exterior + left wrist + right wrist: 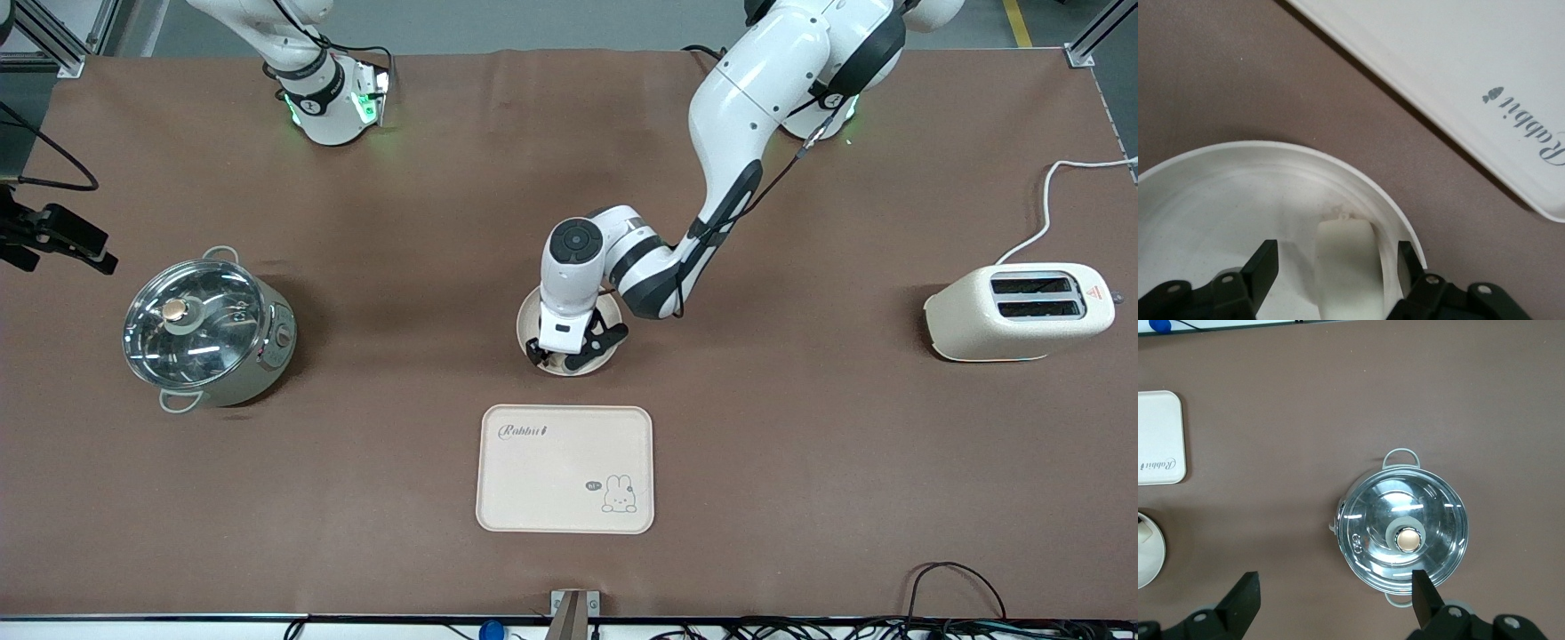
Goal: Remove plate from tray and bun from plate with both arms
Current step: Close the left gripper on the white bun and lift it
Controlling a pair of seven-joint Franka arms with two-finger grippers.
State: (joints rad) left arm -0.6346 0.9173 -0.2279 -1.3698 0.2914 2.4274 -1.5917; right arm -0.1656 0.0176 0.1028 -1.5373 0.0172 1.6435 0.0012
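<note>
Straddling the bun [1345, 267] at the plate's [1218, 200] six o'clock, your left gripper [1338, 267] has jaws apart; pinch its soft, light sides gently. Right gripper [1335, 593] waits, jaws apart.

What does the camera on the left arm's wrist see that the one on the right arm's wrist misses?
Only the left wrist view shows the bun up close, lying on the plate between the open fingers of the left gripper, which sits low over the plate.

Only the right wrist view shows the lidded pot, with the open right gripper up in the air above the table beside it; that arm waits.

Both show the brown table, part of the plate's rim and a corner of the tray with its "Rabbit" script. The plate rests on the table, off the tray.
</note>
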